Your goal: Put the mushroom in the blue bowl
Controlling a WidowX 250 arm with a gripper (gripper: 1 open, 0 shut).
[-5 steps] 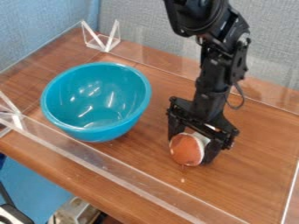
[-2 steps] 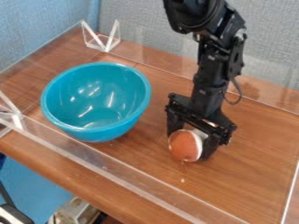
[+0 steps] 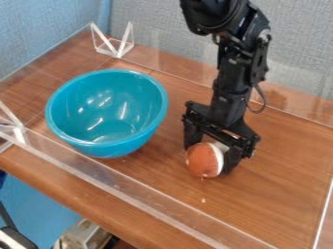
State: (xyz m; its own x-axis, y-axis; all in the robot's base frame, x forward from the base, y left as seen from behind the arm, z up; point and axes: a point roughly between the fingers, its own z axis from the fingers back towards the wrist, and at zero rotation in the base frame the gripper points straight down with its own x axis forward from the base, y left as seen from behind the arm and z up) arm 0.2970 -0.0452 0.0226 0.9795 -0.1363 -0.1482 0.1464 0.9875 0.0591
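Straddling the mushroom [image 3: 205, 160], the gripper [image 3: 213, 148] points straight down at the wooden table [image 3: 279, 156] with its two black fingers spread wide — one finger stands at the mushroom's left side, the other at its right, and the orange-brown cap shows between and just below them. The mushroom is held in the gripper and lifted slightly off the tabletop. Its stem is not visible. Rising from the gripper, the black arm [image 3: 235, 58] climbs toward the top edge of the picture, with a thin cable looping at its right side. To the left of the gripper, close by but apart from it, stands the blue bowl [image 3: 109, 112], upright on the table, its glossy inside bare apart from highlights. A clear acrylic wall [image 3: 117, 180] runs along the table's near edge, in front of both bowl and gripper, and a small clear triangular bracket [image 3: 115, 41] sits at the far left corner — well away from the gripper.
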